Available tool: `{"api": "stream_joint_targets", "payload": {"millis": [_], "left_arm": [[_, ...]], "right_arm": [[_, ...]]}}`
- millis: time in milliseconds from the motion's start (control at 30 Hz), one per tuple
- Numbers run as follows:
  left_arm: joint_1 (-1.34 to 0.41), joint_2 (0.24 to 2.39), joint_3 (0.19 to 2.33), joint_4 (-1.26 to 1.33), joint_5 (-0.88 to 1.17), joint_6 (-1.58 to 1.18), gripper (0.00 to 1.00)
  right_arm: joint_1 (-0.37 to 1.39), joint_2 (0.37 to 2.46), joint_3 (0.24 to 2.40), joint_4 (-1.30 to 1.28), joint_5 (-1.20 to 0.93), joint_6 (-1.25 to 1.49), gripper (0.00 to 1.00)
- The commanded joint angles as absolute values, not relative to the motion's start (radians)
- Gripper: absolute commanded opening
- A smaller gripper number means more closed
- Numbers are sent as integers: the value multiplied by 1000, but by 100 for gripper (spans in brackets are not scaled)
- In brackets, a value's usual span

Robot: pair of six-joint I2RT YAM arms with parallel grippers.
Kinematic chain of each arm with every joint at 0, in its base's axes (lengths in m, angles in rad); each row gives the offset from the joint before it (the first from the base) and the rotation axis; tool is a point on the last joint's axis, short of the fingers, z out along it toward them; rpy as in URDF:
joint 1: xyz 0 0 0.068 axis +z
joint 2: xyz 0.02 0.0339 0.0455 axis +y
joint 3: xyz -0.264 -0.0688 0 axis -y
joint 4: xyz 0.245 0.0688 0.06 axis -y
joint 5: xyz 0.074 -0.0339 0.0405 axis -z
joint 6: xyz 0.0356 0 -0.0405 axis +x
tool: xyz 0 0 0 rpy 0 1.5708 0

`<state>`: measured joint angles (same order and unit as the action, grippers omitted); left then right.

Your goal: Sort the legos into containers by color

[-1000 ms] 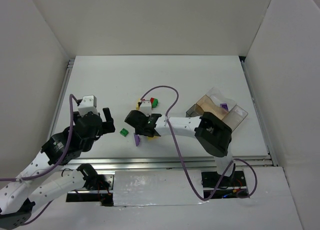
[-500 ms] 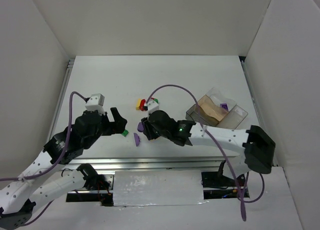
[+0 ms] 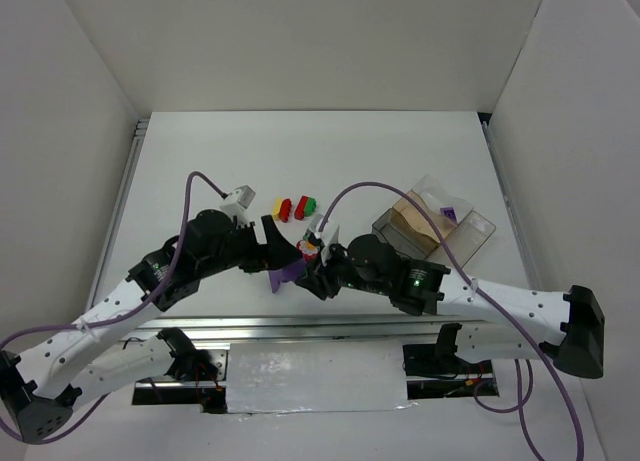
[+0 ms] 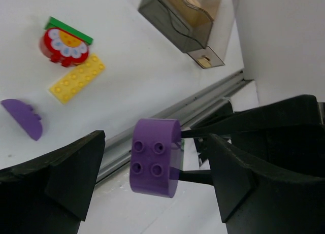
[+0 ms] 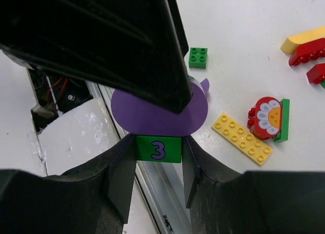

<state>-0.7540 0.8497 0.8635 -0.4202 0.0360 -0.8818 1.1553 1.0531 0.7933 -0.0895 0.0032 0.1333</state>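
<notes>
Step in hand, as I judge it: splitting a two-colour stack so each part can be sorted alone. My right gripper (image 5: 158,155) is closed on the green brick marked 3 (image 5: 158,148), one finger flat on each side face. The purple rounded brick (image 5: 152,120) sits directly on top of that brick, studs facing my left wrist camera. The stack appears raised off the table (image 3: 400,151), close to its near edge. My left gripper (image 4: 155,163) is spread wide, holding nothing. Its fingers stand at 9 and 3 o'clock of the purple brick, with a clear gap on each side in the left wrist view. I cannot tell whether one finger brushes the brick's curved face. The next move calls for centring the left fingers on the purple brick's flat faces, closing firmly, then pulling apart while the right grip holds. The risk is slip on the curved face. In the overhead view the organizer box (image 3: 472,237) lies at 3 o'clock of the stack, well apart. In the right wrist view the yellow studded plate (image 5: 242,138) lies at 3 o'clock and a small green brick (image 5: 197,57) at 1 o'clock, both unsorted on the table.
</notes>
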Motion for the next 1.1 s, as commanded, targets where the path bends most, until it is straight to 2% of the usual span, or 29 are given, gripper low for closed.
{"api": "stream_joint_targets", "payload": {"millis": [0, 200, 300, 333, 367, 400, 500, 933, 1033, 1067], "left_arm": [[-750, 854, 845, -269, 172, -928, 93], [-750, 887, 819, -233, 255, -923, 78], [-750, 900, 813, -226, 270, -917, 66], [-750, 903, 813, -222, 271, -914, 53], [-750, 904, 818, -221, 270, -910, 44], [-750, 904, 822, -224, 265, -905, 24], [-749, 897, 863, -253, 226, -876, 0], [-713, 827, 1022, -388, 66, -761, 0], [-712, 821, 1040, -428, 6, -732, 0], [-710, 821, 1040, -439, 5, -721, 0]], "right_arm": [[1166, 1029, 788, -20, 34, 98, 2], [1167, 1012, 775, -3, 87, 92, 1], [1169, 997, 769, 37, 92, 91, 1], [1169, 994, 765, 37, 91, 91, 1], [1170, 994, 765, 37, 89, 89, 1], [1169, 993, 765, 32, 89, 84, 1], [1167, 979, 746, 32, 97, 75, 0], [1146, 854, 588, 49, 251, 165, 0], [993, 880, 615, 8, 423, 325, 0], [920, 934, 650, -64, 452, 477, 0]]}}
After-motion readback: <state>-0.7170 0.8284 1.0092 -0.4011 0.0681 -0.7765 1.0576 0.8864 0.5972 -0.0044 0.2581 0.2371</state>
